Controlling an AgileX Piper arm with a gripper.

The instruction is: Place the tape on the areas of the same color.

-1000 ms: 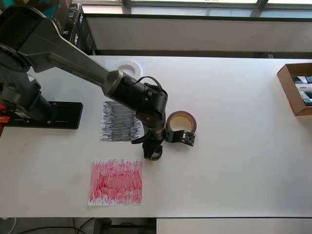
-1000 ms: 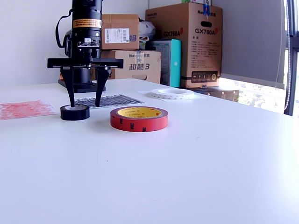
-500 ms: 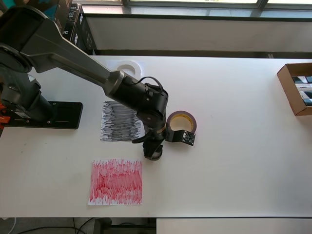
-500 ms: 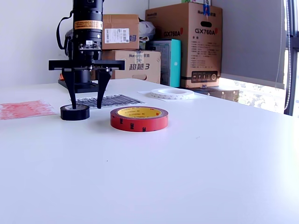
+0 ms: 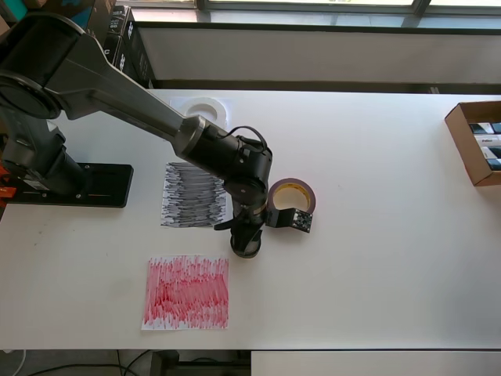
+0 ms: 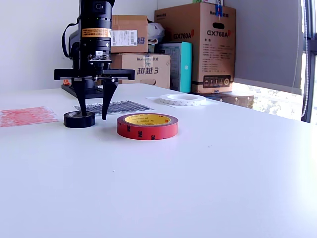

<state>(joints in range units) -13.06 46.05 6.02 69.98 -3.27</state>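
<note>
Black tape roll [image 6: 79, 119] sits flat on the white table [image 5: 376, 235], a small ring just off the lower right corner of the black-scribbled sheet [image 5: 193, 195] as the overhead camera sees it, at about four o'clock from that sheet's middle and not on it. The gripper [image 6: 93, 116] stands upright over it with its jaws spread wide; in the exterior view one finger comes down at the roll's middle and the other [image 6: 105, 104] hangs clear of the roll on the exterior view's right, so nothing is clasped. Whether a fingertip touches the roll I cannot tell. The maroon tape roll [image 5: 291, 197] with its yellowish core lies flat at about two o'clock from the black roll in the overhead view, near it but apart, partly behind a dark block on the gripper. The red-scribbled sheet [image 5: 187, 291] lies at about seven o'clock from the black roll, with bare table between them. The white tape roll [image 5: 203, 109] rests on the plain white sheet [image 5: 176, 103] at the far edge of the table, at twelve o'clock from the black-scribbled sheet. From the overhead camera an open cardboard box [image 5: 476, 142] sits at the table's right edge, and the arm's black base plate [image 5: 94, 185] is at nine o'clock from the black-scribbled sheet.
</note>
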